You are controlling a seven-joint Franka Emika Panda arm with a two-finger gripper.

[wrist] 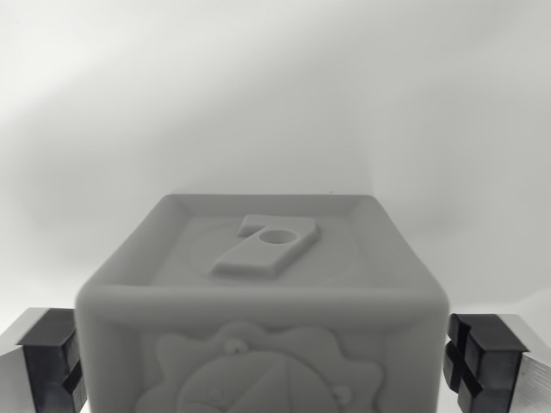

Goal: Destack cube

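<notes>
A pale grey cube fills the lower middle of the wrist view. Its top face carries a raised figure 7 with a round hole in it, and its near face shows an embossed gear-like emblem. My gripper straddles the cube: the left fingertip stands just off the cube's left side and the right fingertip just off its right side. Narrow gaps show on both sides, so the jaws are open around the cube. Whatever lies under the cube is hidden below the frame.
A plain white surface stretches behind and around the cube, with soft shadow to the right. No other objects show.
</notes>
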